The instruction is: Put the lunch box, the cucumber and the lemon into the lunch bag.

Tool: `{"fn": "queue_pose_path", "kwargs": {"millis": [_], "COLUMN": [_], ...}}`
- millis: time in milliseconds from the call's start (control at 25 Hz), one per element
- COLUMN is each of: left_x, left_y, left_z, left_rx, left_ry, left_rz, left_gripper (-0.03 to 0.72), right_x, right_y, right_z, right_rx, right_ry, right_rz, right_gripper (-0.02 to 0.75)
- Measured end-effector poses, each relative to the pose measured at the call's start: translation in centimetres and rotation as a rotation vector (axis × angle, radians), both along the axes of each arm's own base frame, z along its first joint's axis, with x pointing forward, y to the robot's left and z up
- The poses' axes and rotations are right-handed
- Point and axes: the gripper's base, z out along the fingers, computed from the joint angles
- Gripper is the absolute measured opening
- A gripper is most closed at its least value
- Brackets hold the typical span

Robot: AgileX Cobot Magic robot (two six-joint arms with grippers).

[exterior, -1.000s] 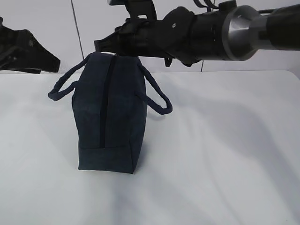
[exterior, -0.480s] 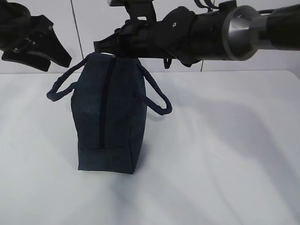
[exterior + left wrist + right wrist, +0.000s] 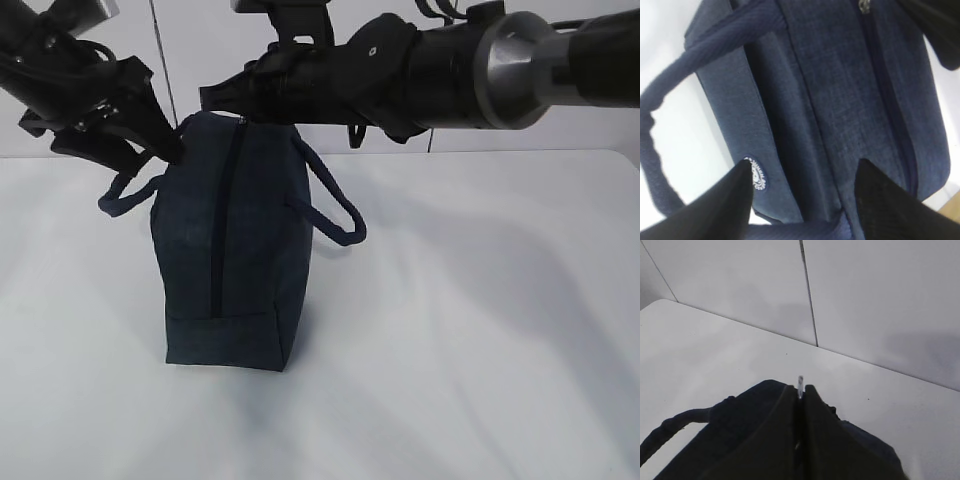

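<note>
Now | right gripper point(image 3: 800, 390) pinching zipper pull point(image 3: 800, 384) atop lunch bag point(image 3: 235, 250) (upright) | left gripper point(image 3: 800, 200) spread beside bag

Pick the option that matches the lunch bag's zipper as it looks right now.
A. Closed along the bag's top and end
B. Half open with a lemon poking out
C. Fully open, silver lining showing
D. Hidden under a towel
A: the lunch bag shows an unbroken dark zipper line down its end in the exterior view, with no lining visible.
</note>
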Motion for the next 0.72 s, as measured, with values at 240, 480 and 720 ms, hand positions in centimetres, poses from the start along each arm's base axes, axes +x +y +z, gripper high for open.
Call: {"fn": "queue_pose_path", "kwargs": {"millis": [240, 480, 720], "left_x": [0.8, 1.9, 2.8], "left_y": [-0.6, -1.0, -1.4], "left_z": [-0.5, -1.5, -1.8], "left_rx": [-0.059, -0.080, -0.108], "left_ry": [0.031, 0.072, 0.092], "left_rz": [0.010, -0.001, -0.011], "left_gripper": [0.464, 0.464, 0.403], "right_x": [0.0, 0.0, 0.0], "right_y": [0.0, 0.0, 0.0], "right_z": [0.0, 0.0, 0.0], "right_rx": [0.003, 0.003, 0.003], "right_ry": [0.003, 0.006, 0.008], "right_rz": [0.000, 0.002, 0.003], "right_gripper": [-0.013, -0.013, -0.013]}}
